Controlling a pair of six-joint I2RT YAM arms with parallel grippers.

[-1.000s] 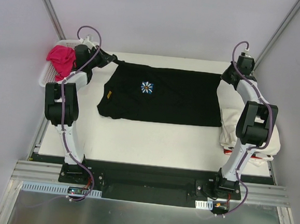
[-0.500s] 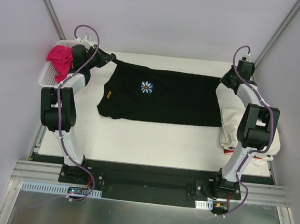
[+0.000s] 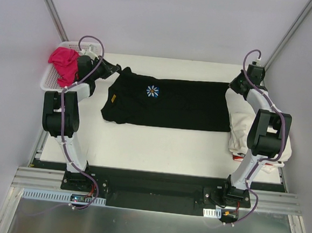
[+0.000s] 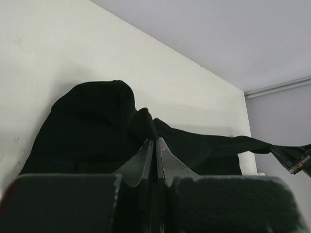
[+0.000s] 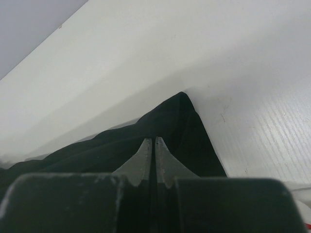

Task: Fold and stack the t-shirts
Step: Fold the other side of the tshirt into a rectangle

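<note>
A black t-shirt (image 3: pixel 168 104) with a white daisy (image 3: pixel 153 91) lies spread across the table. My left gripper (image 3: pixel 117 68) is shut on its far left corner, and black cloth (image 4: pixel 97 126) bunches right at the shut tips (image 4: pixel 155 140). At the far right corner my right gripper (image 3: pixel 232 86) is shut on the shirt's edge (image 5: pixel 180 121), its tips (image 5: pixel 154 140) pressed together over the cloth. Cream t-shirts (image 3: pixel 237 123) lie piled at the table's right side under the right arm. A pink t-shirt (image 3: pixel 63 63) sits in the basket.
A white mesh basket (image 3: pixel 48 79) stands off the table's far left corner, beside the left arm. The back wall runs close behind both grippers. Bare white tabletop (image 3: pixel 159 146) stretches between the black shirt and the arm bases.
Both grippers have come down and slightly nearer with the black shirt's far edge. That edge now sits lower and less stretched, and the left sleeve has bunched up.
</note>
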